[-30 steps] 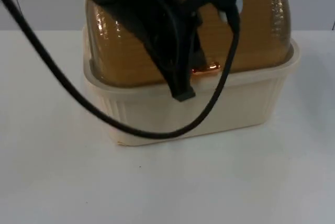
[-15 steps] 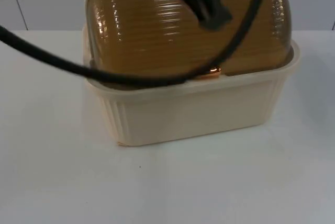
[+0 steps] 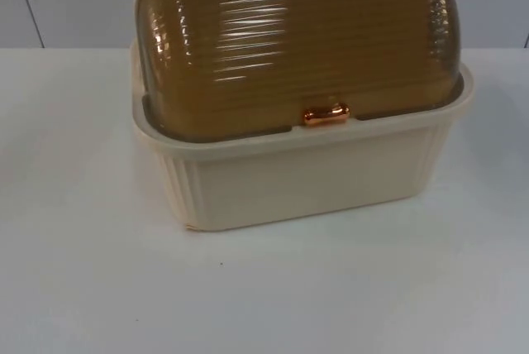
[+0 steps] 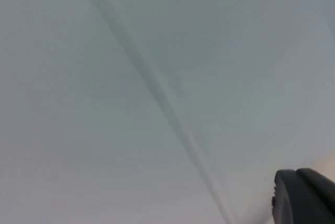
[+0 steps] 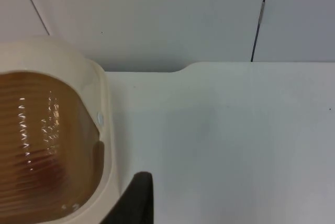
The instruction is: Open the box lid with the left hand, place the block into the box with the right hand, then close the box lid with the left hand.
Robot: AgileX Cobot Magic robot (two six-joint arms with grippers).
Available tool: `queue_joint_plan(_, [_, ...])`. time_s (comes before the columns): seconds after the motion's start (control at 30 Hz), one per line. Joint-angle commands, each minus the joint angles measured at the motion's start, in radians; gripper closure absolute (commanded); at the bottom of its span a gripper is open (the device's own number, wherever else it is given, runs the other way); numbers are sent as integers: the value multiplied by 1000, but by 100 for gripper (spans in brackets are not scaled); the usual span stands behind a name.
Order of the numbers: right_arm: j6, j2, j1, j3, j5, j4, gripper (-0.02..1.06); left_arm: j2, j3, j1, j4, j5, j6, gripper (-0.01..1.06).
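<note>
A cream plastic box (image 3: 314, 180) stands at the middle of the white table. Its amber ribbed dome lid (image 3: 289, 40) is down over the opening, with the small copper handle (image 3: 326, 114) at its front edge just above the rim. My left gripper (image 4: 303, 199) is raised and faces the grey partition wall. My right gripper (image 5: 137, 198) is held back, clear of the box and the lid (image 5: 42, 130). A darker reddish patch (image 5: 46, 169) shows through the amber plastic; I cannot tell what it is.
The white table (image 3: 264, 288) spreads out in front of the box and to both sides of it. The grey partition wall (image 5: 157, 14) closes the table at the back, with a vertical seam (image 5: 260, 17) in it.
The left arm, which hung in front of the lid near the copper handle, has risen and left the top view. The lid has stayed down.
</note>
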Motion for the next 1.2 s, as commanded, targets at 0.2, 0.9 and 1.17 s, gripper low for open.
queue_joint_plan(0.2, [0, -2, 3, -10, -4, 3, 0, 10, 3, 388, -174, 259, -177, 105])
queue_joint_plan(0.9, [-4, -2, 3, -10, -12, 3, 0, 112, 3, 429, 187, 394, -535, 92])
queue_joint_plan(1.17, [-4, -2, 3, -10, -12, 1, 0, 112, 3, 429, 176, 415, -531, 0])
